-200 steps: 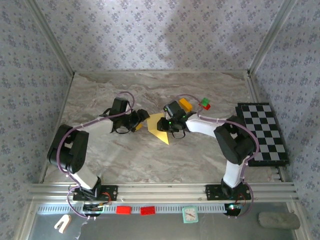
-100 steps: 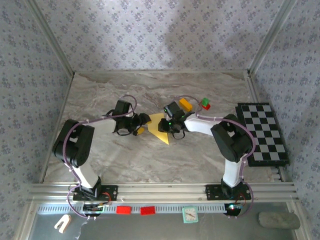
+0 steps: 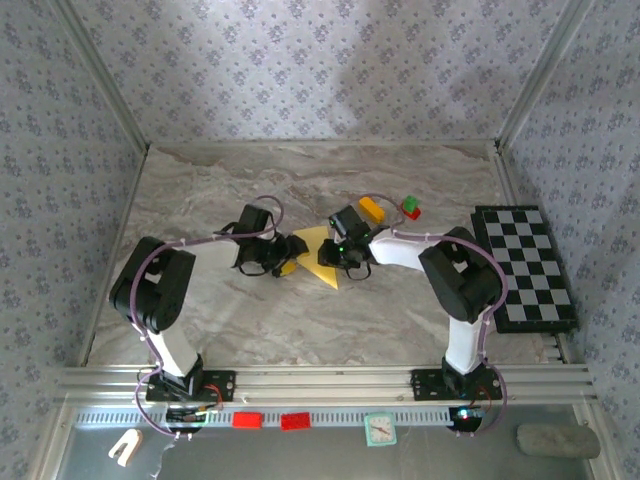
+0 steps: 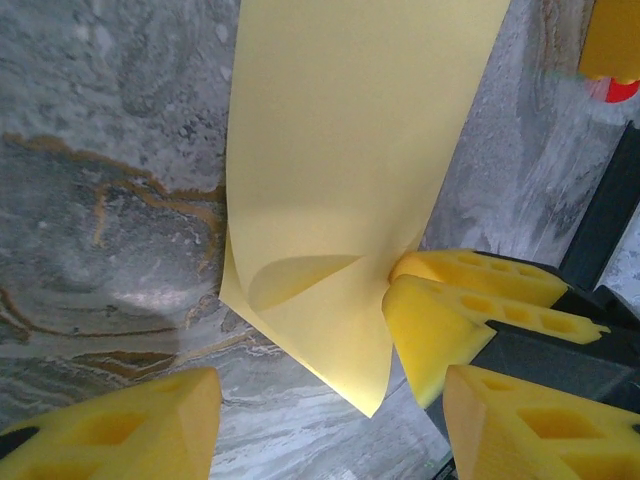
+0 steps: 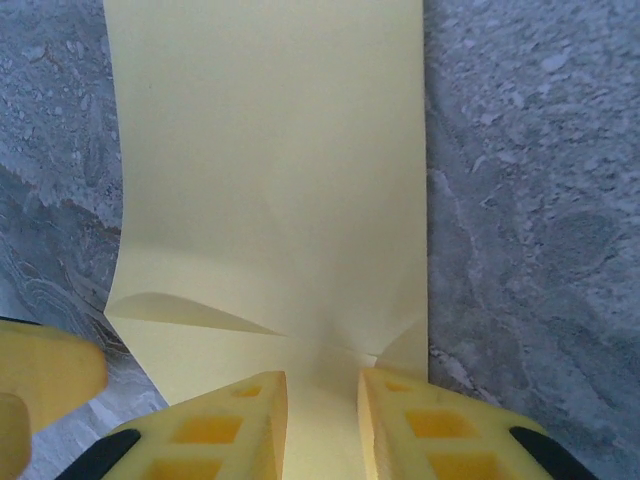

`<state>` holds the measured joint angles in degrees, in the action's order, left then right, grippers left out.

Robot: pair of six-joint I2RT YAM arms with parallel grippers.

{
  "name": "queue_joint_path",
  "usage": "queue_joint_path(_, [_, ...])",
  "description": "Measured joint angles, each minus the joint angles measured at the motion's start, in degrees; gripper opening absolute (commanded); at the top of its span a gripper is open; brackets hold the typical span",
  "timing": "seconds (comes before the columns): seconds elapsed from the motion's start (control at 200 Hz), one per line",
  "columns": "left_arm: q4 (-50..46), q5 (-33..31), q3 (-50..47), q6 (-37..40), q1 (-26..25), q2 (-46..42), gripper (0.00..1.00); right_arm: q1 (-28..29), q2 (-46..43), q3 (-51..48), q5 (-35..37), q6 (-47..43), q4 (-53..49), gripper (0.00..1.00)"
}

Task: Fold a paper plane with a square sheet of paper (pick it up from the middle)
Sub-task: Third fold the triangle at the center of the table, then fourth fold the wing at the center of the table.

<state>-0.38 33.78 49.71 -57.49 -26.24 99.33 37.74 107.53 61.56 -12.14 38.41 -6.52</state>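
A: Yellow paper sheet [image 3: 318,262], where does it lie?

B: Mid-table on the marble tabletop [image 3: 200,200], between the two grippers. From above it reads as a partly folded wedge, its point toward the near edge.

A: Start at the left. How is that arm set?

B: From its base at the near left it rises to a bent elbow, then the forearm runs right and low to the sheet's left side. The left gripper [image 3: 292,255] has its jaws apart, with nothing in them.

A: Closer up?

B: Its wrist camera shows the yellow fingers [image 4: 120,425] on either side of the sheet's pointed corner, with a gap on each side. A small flap curls up off the yellow paper sheet there, which the overhead view is too small to show.

A: And the right arm?

B: Its elbow is folded at the right and the forearm reaches left. The right gripper [image 3: 342,256] is part open over the sheet's right side. In its wrist view the pads [image 5: 235,420] stand apart over the paper, and creases fan out near the fingertips.

A: Further right?

B: An orange-yellow block [image 3: 371,209] and a red-and-green block [image 3: 410,208] lie beyond that gripper. A black-and-white checkered board [image 3: 525,268] lies along the right edge.
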Motion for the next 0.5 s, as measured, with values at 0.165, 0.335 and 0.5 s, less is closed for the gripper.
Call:
queue_joint_path(0.165, [0.1, 0.0, 1.6, 0.0, -0.7, 1.8, 0.55, -0.3, -0.1, -0.9, -0.7, 0.2, 1.6, 0.28])
queue_joint_path(0.335, [0.2, -0.1, 2.1, 0.0, -1.3, 3.0, 0.56, -0.4, -0.3, -1.4, -0.9, 0.2, 2.4, 0.28])
queue_joint_path(0.5, [0.2, -0.1, 3.2, 0.0, -1.3, 4.1, 0.50, -0.5, -0.3, -1.4, -1.4, 0.2, 2.5, 0.28])
